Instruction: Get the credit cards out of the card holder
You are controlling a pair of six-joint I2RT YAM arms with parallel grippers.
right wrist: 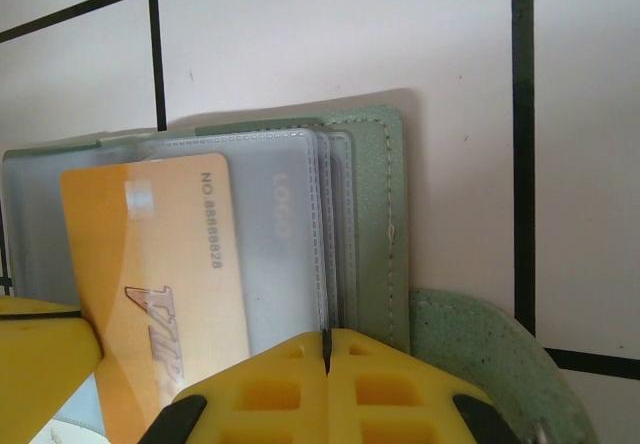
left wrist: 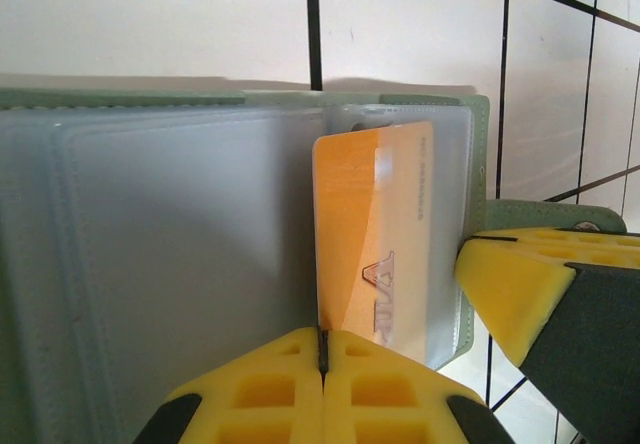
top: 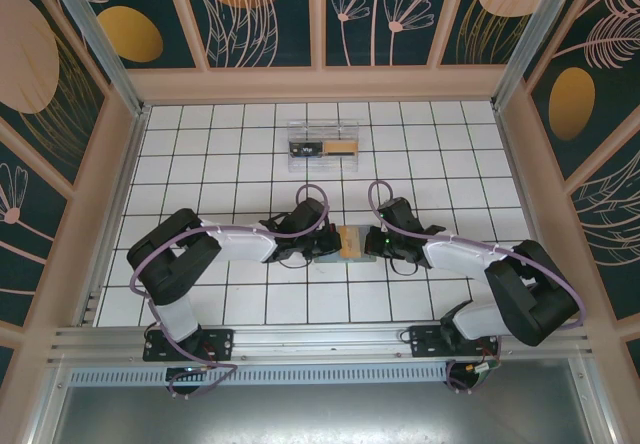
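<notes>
Two grippers meet mid-table up top, left gripper and right gripper, one holder between them. One box sits further back, maybe two cards inside, too small to call.

Left wrist: left gripper pinched tight on one gold card. I'd slide it straight out, no twisting.

Right wrist: right gripper clamped on the holder's edge, pinning it.
</notes>
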